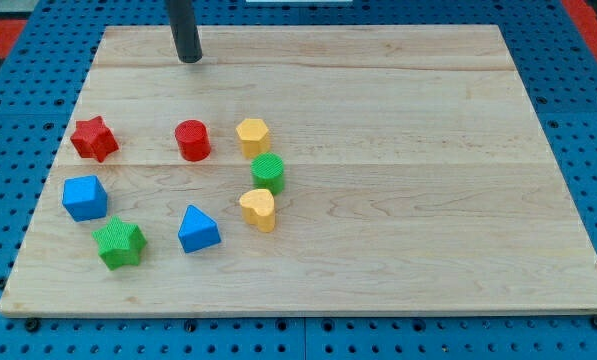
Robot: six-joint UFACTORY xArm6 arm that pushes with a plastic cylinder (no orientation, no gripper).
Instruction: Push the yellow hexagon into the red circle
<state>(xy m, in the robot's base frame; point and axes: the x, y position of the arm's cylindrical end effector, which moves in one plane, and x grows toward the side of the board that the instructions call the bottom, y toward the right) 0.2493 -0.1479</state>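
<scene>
The yellow hexagon [252, 135] sits on the wooden board, just right of the red circle [192, 140], with a small gap between them. My tip [189, 59] rests near the board's top edge, well above the red circle and up-left of the yellow hexagon, touching no block.
A green circle [268, 173] sits just below the yellow hexagon, and a yellow heart [259, 209] below that. A red star [94, 138], blue cube [84, 197], green star [119, 243] and blue triangle [197, 229] lie at the left. The board [428, 150] lies on a blue pegboard.
</scene>
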